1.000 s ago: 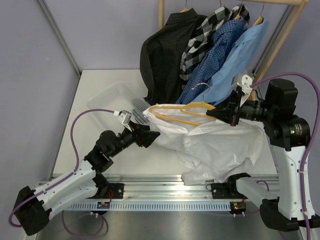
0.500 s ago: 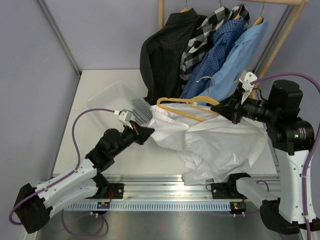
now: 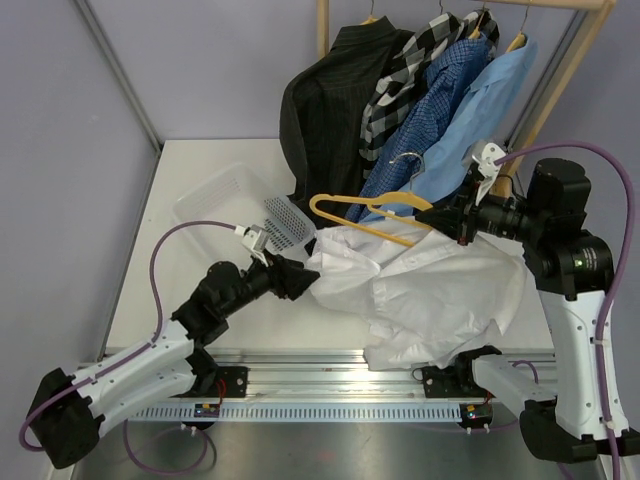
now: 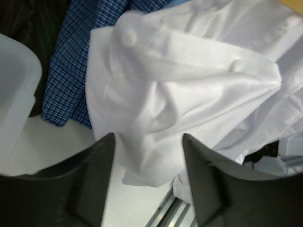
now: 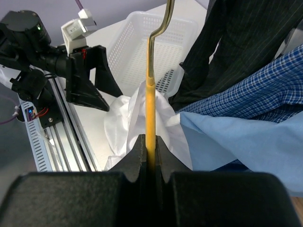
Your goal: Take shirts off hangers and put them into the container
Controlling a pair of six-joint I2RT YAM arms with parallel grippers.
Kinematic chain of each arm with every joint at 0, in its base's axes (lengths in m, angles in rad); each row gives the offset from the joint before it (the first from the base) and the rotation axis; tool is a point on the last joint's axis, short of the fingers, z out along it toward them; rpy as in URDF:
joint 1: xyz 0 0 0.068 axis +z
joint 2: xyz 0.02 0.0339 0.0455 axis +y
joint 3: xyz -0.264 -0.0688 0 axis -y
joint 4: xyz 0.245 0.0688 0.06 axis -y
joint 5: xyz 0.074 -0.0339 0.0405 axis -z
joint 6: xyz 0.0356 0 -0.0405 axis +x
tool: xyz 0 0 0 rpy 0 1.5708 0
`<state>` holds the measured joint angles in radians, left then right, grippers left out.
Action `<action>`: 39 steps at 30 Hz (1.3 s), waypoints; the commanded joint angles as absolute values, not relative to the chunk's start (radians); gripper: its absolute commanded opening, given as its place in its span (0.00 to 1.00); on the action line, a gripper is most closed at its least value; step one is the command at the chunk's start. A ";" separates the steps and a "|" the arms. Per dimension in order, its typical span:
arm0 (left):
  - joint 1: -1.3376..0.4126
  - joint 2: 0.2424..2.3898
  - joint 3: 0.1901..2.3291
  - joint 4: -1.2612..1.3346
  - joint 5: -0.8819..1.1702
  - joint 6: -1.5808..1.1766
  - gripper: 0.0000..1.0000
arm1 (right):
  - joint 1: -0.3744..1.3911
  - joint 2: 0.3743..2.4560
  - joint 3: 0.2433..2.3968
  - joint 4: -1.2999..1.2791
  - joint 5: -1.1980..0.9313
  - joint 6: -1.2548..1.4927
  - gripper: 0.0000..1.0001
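Observation:
The white shirt [image 3: 430, 290] lies crumpled on the table, sagging over the front rail. My right gripper [image 3: 457, 222] is shut on one end of a yellow hanger [image 3: 335, 197], which sticks out leftwards above the shirt with its hook up. In the right wrist view the hanger [image 5: 150, 104] runs straight out from the closed jaws. My left gripper [image 4: 147, 179] stands open, with a fold of the white shirt [image 4: 180, 80] hanging between and ahead of its fingers. The white basket [image 3: 215, 195] sits at the back left.
Black pinstriped [image 3: 325, 110], large-check [image 3: 405, 65], dark blue check [image 3: 425, 115] and light blue [image 3: 485, 100] shirts hang from the wooden rail, right behind the hanger. A slanted wooden post [image 3: 555, 90] stands at the right. The metal rail [image 3: 330, 385] runs along the near edge.
The right gripper has moved the hanger slightly sideways, and the white shirt has sagged lower. The left gripper has barely moved.

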<state>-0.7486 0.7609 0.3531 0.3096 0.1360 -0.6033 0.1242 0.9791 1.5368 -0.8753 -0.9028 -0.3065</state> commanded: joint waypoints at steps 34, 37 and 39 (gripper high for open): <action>-0.752 0.837 0.695 0.035 0.753 0.057 0.92 | 0.456 1.319 1.595 -1.210 -1.137 -0.982 0.00; -0.752 0.865 0.703 0.037 0.758 0.043 0.78 | 0.456 1.321 1.594 -1.192 -1.149 -0.960 0.00; -0.752 0.879 0.706 0.037 0.755 0.041 0.65 | 0.456 1.325 1.595 -1.187 -1.154 -0.956 0.00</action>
